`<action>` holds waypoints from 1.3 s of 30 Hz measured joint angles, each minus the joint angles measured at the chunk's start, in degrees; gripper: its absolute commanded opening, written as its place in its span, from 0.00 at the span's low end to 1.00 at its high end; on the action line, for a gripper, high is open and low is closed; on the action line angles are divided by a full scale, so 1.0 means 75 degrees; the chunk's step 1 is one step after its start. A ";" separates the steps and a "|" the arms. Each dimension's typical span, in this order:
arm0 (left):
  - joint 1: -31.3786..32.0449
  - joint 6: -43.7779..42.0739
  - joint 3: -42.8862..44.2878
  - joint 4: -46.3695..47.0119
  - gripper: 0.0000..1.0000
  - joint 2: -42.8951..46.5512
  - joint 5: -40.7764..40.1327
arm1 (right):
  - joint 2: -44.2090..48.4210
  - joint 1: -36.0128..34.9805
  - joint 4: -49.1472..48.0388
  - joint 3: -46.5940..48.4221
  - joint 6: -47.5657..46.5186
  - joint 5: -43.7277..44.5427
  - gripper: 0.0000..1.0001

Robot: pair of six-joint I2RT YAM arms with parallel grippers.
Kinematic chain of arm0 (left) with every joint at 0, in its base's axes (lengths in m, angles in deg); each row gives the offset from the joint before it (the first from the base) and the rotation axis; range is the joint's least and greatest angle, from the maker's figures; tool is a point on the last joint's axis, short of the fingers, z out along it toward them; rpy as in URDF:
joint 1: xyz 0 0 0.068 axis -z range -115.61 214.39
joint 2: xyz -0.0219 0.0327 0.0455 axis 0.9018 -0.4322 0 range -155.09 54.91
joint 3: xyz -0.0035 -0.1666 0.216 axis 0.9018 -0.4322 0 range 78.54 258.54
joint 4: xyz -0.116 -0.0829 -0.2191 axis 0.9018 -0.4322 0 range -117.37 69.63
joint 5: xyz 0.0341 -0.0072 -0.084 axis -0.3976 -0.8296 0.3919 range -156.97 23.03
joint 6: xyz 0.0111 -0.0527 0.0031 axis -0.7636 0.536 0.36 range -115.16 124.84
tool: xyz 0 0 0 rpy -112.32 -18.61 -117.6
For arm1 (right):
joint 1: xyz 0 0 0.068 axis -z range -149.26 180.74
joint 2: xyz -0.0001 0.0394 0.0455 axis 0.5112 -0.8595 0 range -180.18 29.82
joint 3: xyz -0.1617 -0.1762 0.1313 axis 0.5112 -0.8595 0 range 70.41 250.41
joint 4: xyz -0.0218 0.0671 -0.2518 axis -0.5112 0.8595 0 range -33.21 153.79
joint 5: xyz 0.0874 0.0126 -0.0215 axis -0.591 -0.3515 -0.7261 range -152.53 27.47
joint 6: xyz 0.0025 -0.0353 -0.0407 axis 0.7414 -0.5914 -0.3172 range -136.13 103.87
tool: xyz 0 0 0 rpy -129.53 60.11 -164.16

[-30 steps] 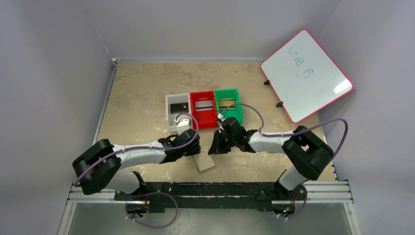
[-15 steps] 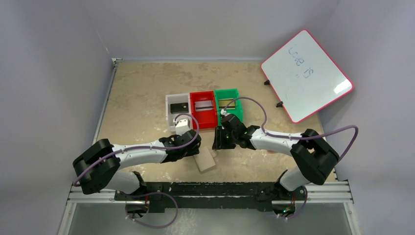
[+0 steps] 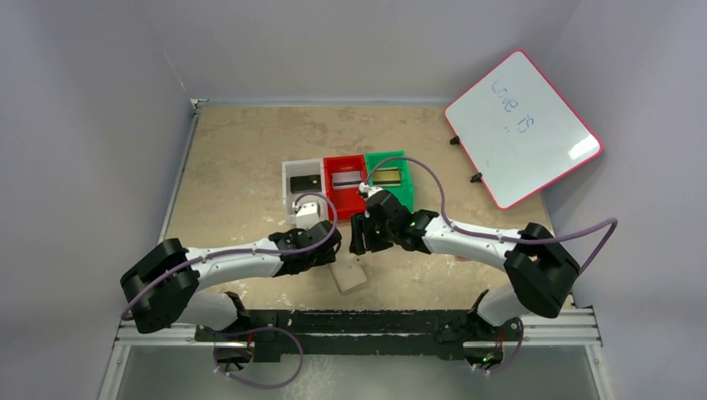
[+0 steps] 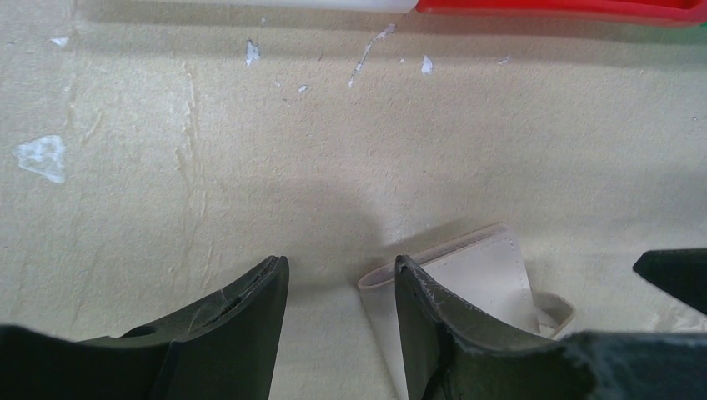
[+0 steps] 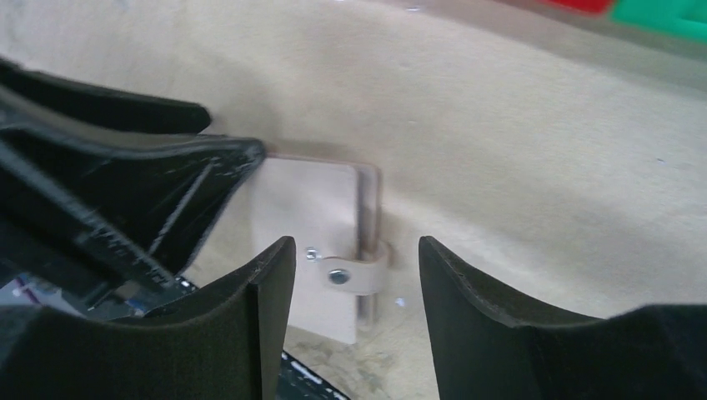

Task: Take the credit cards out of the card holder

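The tan-beige card holder [image 3: 351,277] lies folded shut on the table, its snap tab [image 5: 357,275] wrapped over the edge. My left gripper [image 3: 332,251] is open at its left end, and one corner of the holder [image 4: 488,268] sits just inside the right finger, unclamped. Directly above the tab, my right gripper [image 5: 354,247] is open too and holds nothing. One black credit card [image 3: 304,181] lies in the white bin, a silvery card [image 3: 347,177] in the red bin and a dull gold card [image 3: 385,176] in the green bin.
The white bin [image 3: 288,193], red bin [image 3: 346,206] and green bin [image 3: 406,188] stand in a row just beyond both grippers. A pink-framed whiteboard [image 3: 523,129] leans at the back right. The black rail runs along the near table edge.
My right gripper has opened and shifted slightly left and away, over the card holder. The left gripper has widened a little. The card holder has barely moved.
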 measured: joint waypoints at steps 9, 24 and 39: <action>0.0000 0.0169 0.0000 -0.0504 0.52 0.0734 -0.0597 | -0.0350 -0.0498 0.0070 0.0242 0.0000 0.0181 0.63; 0.0000 0.0918 -0.0224 -0.1274 0.54 0.2261 -0.1763 | -0.1113 -0.1192 0.1186 0.0901 0.0306 0.1472 0.48; 0.0000 0.1046 -0.0221 -0.1378 0.68 0.2218 -0.1915 | -0.0985 -0.1131 0.1585 0.0860 0.0781 0.1877 0.00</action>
